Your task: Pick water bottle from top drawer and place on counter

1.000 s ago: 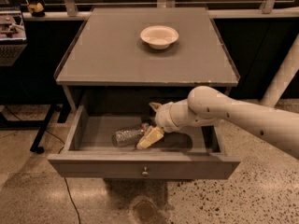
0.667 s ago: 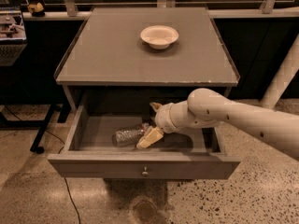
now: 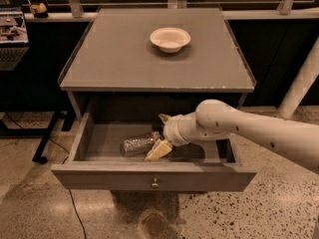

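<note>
The top drawer is pulled open below the counter. The water bottle lies on its side on the drawer floor, left of centre, with its cap end pointing right. My gripper reaches into the drawer from the right on a white arm. Its fingers stand apart, one in front of and one behind the bottle's cap end. The bottle rests on the drawer floor.
A pale shallow bowl sits on the counter near its back centre. A slanted white post stands at the right. A dark stand with cables is on the floor at the left. The drawer's small knob faces the camera.
</note>
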### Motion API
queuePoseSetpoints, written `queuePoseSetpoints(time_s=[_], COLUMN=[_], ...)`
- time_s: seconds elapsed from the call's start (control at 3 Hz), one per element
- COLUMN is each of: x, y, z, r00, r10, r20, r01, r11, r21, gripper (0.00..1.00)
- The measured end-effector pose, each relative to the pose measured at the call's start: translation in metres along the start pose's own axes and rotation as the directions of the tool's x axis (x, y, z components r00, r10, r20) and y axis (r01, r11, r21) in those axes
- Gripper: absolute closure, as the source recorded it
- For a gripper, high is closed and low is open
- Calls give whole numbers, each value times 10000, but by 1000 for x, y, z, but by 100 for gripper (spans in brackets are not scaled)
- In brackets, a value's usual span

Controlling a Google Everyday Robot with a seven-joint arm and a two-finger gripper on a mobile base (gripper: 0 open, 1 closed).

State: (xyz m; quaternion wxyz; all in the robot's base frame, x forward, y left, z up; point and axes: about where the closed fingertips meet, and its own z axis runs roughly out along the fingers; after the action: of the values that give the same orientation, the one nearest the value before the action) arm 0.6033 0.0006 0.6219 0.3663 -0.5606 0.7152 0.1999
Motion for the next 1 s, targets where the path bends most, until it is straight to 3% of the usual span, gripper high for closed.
queuePoseSetpoints(time_s=[0.33,1.0], x=[0,0], y=[0,0], z=[0,0], r00=[10000,10000], r10=[0,-1], r20=[-1,-1], r01=[0,1], r11=[10000,10000], r21=[-2,-3], gripper=[18,65])
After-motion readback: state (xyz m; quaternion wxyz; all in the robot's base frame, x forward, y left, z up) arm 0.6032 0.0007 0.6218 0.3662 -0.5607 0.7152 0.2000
